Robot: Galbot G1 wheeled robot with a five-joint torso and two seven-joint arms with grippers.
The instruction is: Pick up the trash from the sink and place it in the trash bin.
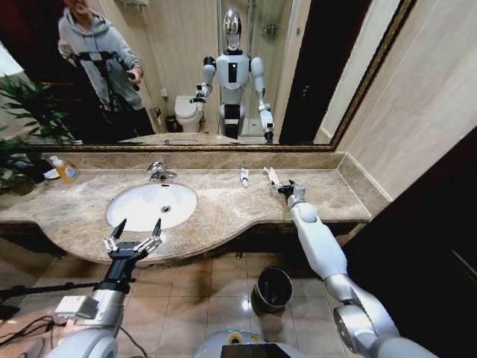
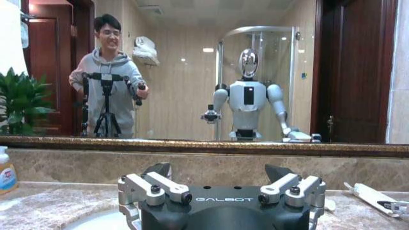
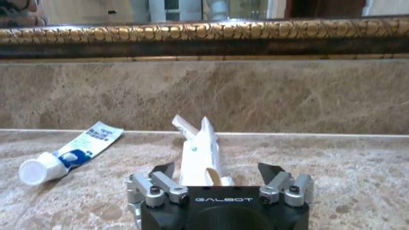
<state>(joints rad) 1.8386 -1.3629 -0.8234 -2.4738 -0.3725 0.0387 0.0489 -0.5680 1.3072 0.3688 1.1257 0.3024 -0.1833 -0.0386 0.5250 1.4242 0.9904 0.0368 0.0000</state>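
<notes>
Nearest me, on the tiled floor under the counter's edge, stands the trash bin (image 1: pixel 272 289), black with a shiny rim. My left gripper (image 1: pixel 134 233) hovers at the front lip of the marble counter (image 1: pixel 223 212), fingers spread wide and holding nothing, just before the white sink (image 1: pixel 151 205) with its chrome tap (image 1: pixel 157 171) behind. My right gripper (image 3: pixel 217 173) reaches across the counter toward the back wall, jaws parted on either side of a flat white packet (image 3: pixel 203 152) that lies between the fingers, though I cannot tell whether they touch it. Beside it lies a white tube (image 3: pixel 72 151) with a white cap and blue print, well apart from the basin. At the counter's far left stands an orange soap bottle (image 1: pixel 65 171). The packet's near end is hidden behind my gripper body.
</notes>
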